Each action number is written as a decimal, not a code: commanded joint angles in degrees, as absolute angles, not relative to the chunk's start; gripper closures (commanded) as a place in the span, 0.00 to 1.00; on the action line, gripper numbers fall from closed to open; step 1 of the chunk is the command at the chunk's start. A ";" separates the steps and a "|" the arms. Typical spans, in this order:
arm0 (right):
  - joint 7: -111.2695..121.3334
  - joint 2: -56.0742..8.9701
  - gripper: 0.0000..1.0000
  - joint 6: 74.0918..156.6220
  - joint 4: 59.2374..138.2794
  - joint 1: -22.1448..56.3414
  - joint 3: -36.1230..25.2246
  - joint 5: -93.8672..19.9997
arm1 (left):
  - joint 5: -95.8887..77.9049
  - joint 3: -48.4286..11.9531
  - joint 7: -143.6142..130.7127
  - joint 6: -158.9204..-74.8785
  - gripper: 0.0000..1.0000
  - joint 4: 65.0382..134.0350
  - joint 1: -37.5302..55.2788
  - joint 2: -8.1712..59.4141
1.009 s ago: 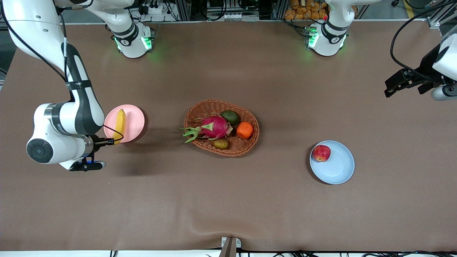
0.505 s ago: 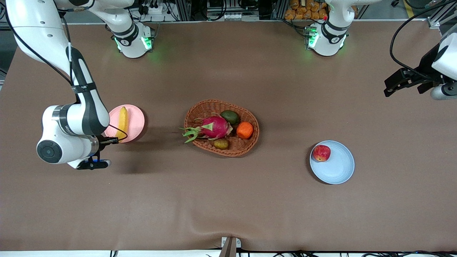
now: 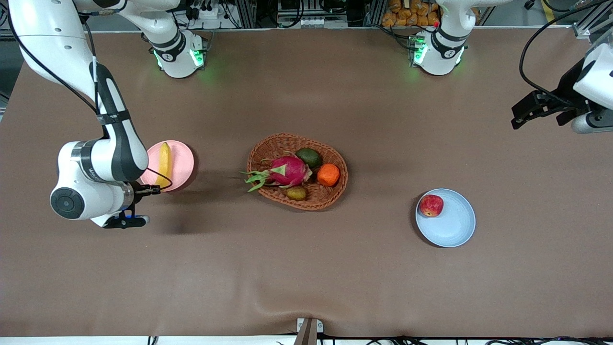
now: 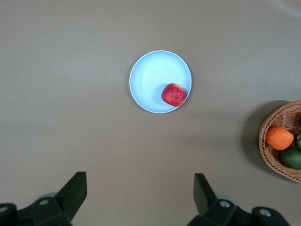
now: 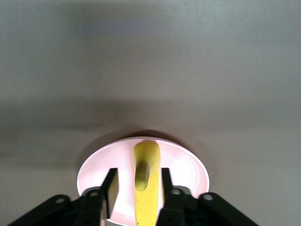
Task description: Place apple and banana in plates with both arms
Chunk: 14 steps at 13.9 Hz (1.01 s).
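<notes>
- Front view: my apple (image 3: 431, 205) sits in the blue plate (image 3: 455, 230); my banana (image 3: 164, 164) lies on the pink plate (image 3: 181, 163).
- Left wrist view: my left hand (image 4: 140, 194) hangs spread wide, empty, high over the table (image 4: 70, 117), its job done.
- Right wrist view: my right hand (image 5: 138, 187) straddles the banana, fingers (image 5: 109, 184) parted off it, letting go.

Two plates sit on the desk: one pink plate (image 3: 184, 163) and one blue plate (image 3: 455, 227). One banana (image 3: 164, 163) and one apple (image 3: 431, 205). One woven basket (image 3: 273, 143) holding four fruits: one dragon fruit (image 3: 286, 171), one avocado (image 3: 309, 157), one orange (image 3: 328, 175), one kiwi (image 3: 297, 193). Two robot arms.
</notes>
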<state>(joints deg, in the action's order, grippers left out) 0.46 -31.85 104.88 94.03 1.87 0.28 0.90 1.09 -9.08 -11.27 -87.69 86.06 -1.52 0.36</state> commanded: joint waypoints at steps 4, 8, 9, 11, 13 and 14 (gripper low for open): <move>-0.18 -30.94 0.00 92.40 79.05 1.76 0.79 0.71 | 0.35 -9.32 -10.72 -87.19 0.00 86.22 -1.67 -0.44; 0.53 -30.41 0.00 84.65 67.43 1.14 1.40 0.35 | 0.35 -9.23 -10.55 -87.10 0.00 86.22 -1.84 -0.44; 0.96 -29.71 0.00 83.42 66.63 0.97 1.75 0.44 | 0.44 -9.23 -10.55 -87.10 0.00 86.22 -1.93 -0.44; 0.97 -25.68 0.00 82.97 66.53 0.18 1.75 0.53 | 1.14 -9.23 -10.20 -87.19 0.00 85.96 -1.85 -0.44; 0.79 -21.38 0.00 77.64 66.53 -0.44 1.85 0.26 | 1.06 -9.14 -10.11 -87.10 0.00 85.87 -2.02 -0.44; 0.09 -19.10 0.00 76.04 66.88 0.00 1.67 0.18 | 0.97 -9.14 -10.11 -87.10 0.00 85.87 -2.02 -0.44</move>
